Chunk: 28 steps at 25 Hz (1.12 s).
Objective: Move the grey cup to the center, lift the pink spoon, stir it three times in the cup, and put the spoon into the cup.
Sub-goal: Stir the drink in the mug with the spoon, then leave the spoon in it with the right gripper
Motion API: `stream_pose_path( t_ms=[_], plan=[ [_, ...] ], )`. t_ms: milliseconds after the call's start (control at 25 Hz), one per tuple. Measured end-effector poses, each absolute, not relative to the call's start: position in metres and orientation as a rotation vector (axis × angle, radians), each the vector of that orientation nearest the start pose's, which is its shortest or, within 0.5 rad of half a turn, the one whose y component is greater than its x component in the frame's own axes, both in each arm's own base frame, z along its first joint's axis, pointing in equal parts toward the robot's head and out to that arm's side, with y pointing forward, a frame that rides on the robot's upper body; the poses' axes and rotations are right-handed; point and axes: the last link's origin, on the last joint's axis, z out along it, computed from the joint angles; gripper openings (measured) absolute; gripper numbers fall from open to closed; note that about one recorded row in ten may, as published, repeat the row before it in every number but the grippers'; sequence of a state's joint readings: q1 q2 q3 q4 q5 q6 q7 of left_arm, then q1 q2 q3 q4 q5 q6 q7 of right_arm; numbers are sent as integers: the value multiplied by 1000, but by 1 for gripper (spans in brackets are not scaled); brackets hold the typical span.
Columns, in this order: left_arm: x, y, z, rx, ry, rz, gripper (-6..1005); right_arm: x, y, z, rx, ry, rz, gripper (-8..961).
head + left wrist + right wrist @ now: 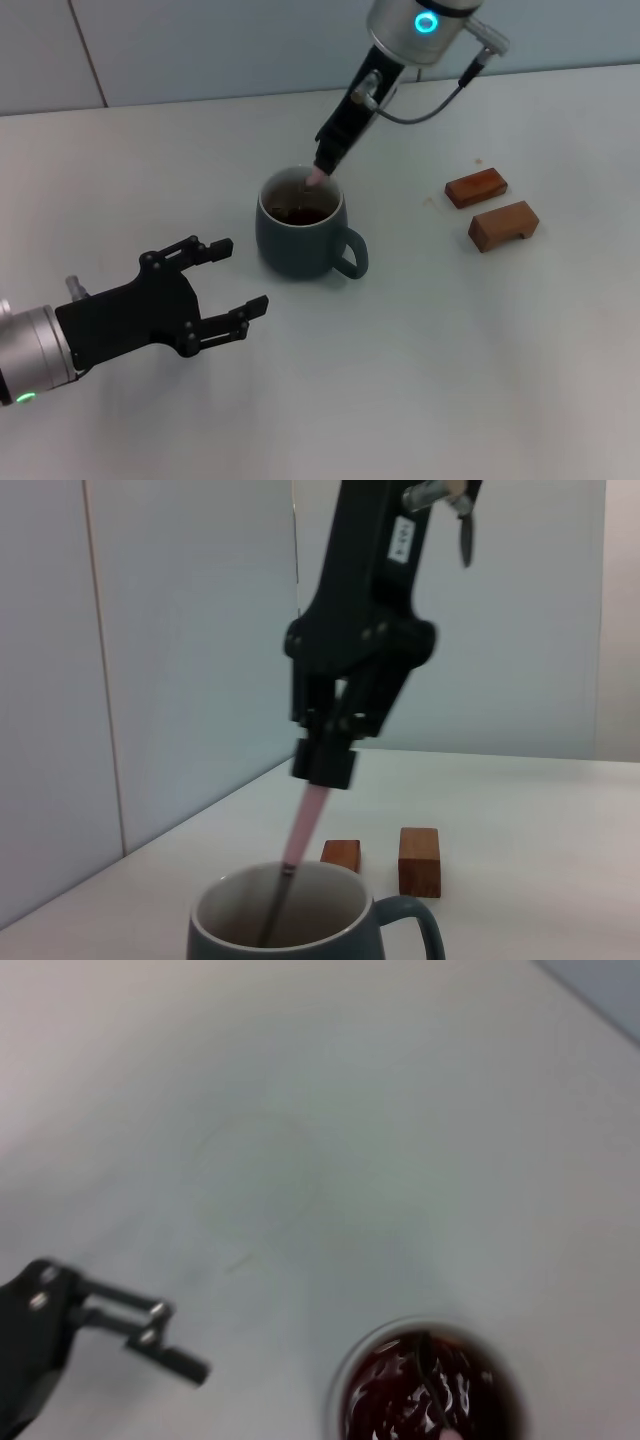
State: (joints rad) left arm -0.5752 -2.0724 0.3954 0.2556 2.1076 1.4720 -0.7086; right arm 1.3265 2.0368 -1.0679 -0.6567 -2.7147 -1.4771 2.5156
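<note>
The grey cup [300,238] stands mid-table with dark liquid inside and its handle toward the right front. My right gripper [327,160] hangs just above the cup's far rim, shut on the pink spoon [313,177], whose lower end dips into the liquid. In the left wrist view the pink spoon [303,828] slants from the right gripper [326,763] down into the cup [300,925]. The right wrist view looks down into the cup [425,1385], where the liquid is rippled. My left gripper [235,277] rests open to the left front of the cup, holding nothing.
Two brown wooden blocks [475,187] [503,225] lie to the right of the cup. A pale wall runs along the back of the white table [450,380]. The left gripper's fingers [150,1325] show in the right wrist view.
</note>
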Motion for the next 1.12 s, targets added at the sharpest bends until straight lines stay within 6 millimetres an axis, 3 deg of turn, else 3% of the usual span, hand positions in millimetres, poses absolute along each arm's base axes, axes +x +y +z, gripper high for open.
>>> stream_pose_path(
  t_ms=[280, 440, 640, 880, 1120],
  plan=[
    [-279, 308, -50, -2624, -218, -754, 806, 66, 446, -15, -2627, 807, -632, 251],
    [-277, 307, -51, -2627, -218, -763, 806, 53, 437, -28, -2694, 760, -624, 259],
    [-277, 306, -52, -2630, -223, -771, 806, 46, 442, -29, -2674, 745, -562, 269],
    [-276, 307, -52, -2633, -218, -766, 806, 52, 438, -18, -2651, 764, -506, 280],
    [-273, 311, -52, -2634, -205, -769, 806, 58, 421, 5, -2681, 726, -274, 292]
  ],
)
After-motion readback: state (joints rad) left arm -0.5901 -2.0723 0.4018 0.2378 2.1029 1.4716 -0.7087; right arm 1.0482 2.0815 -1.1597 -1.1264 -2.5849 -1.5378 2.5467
